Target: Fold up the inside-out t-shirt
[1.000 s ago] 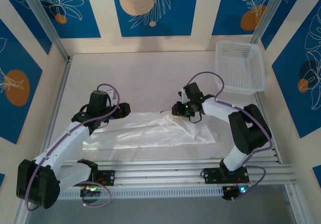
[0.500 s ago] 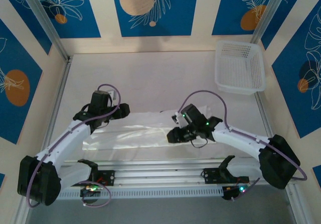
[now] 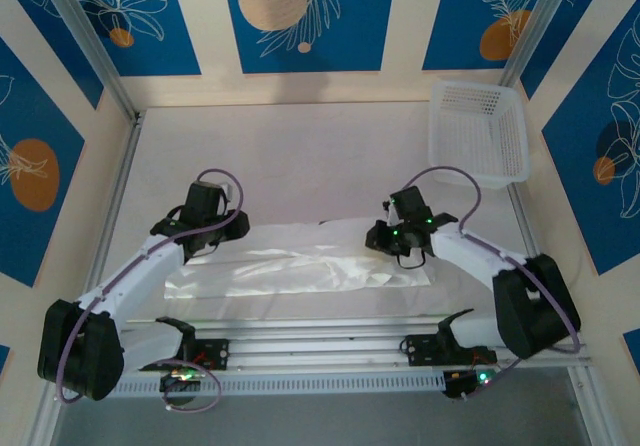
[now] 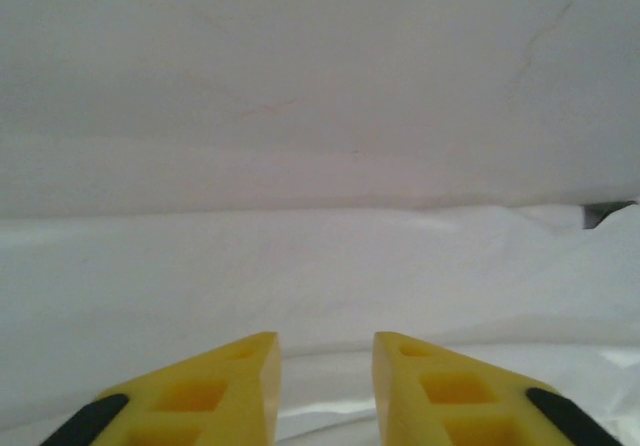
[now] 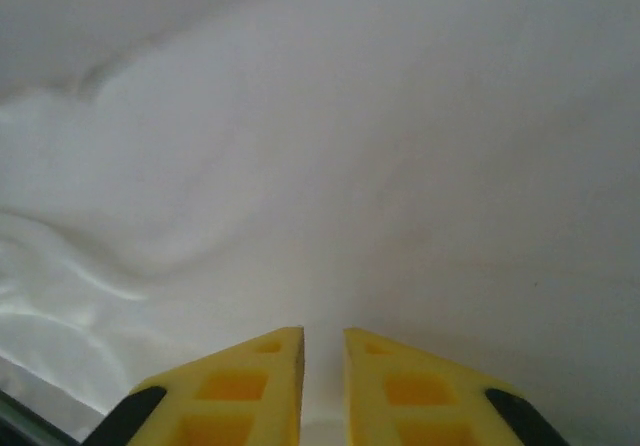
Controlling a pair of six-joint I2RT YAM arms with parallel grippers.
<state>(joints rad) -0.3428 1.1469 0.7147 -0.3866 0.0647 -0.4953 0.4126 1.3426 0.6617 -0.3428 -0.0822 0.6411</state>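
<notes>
The white t-shirt (image 3: 300,266) lies as a long, wrinkled strip across the front of the table. My left gripper (image 3: 241,226) is raised over the strip's far left edge. In the left wrist view its yellow fingers (image 4: 240,386) stand apart, with a fold of the t-shirt (image 4: 320,266) lying between them. My right gripper (image 3: 376,238) is down on the far edge near the right end. The right wrist view shows its fingers (image 5: 265,381) almost together, with white fabric (image 5: 150,196) in the slim gap.
A white lattice basket (image 3: 478,131) stands at the back right corner. Aluminium rails (image 3: 330,331) run along the near edge in front of the shirt. Bare white tabletop (image 3: 300,156) lies behind the shirt.
The right arm swung from the shirt's front middle back to its far right edge, and its jaws narrowed. The left jaws closed partway over the fabric.
</notes>
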